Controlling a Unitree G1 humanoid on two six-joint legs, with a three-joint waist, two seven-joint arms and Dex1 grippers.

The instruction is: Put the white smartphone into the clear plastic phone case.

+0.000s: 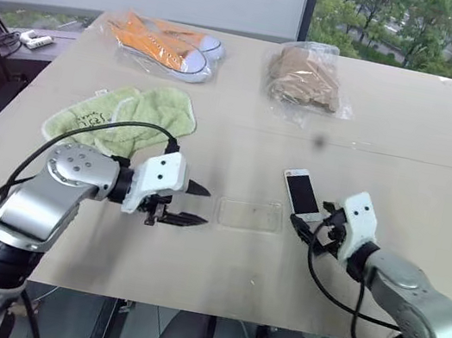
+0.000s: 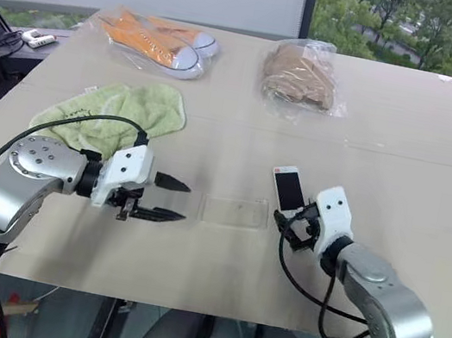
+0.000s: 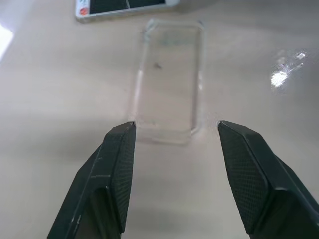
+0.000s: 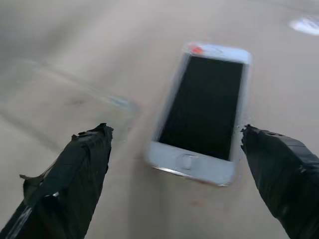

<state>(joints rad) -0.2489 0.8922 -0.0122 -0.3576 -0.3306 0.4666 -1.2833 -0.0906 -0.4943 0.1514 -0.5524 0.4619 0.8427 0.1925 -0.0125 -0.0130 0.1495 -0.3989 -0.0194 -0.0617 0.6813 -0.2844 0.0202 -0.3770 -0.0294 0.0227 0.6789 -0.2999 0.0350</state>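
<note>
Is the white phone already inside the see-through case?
No, the white smartphone with the black screen lies flat on the tan table, beside the clear plastic phone case, which lies empty.

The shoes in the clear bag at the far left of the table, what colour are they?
Orange with white soles and toe caps; the left eye view shows them best.

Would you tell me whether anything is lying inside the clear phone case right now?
The clear plastic phone case holds nothing; bare table shows through it. The white smartphone lies beside it on the table. Nothing covers the case.
</note>
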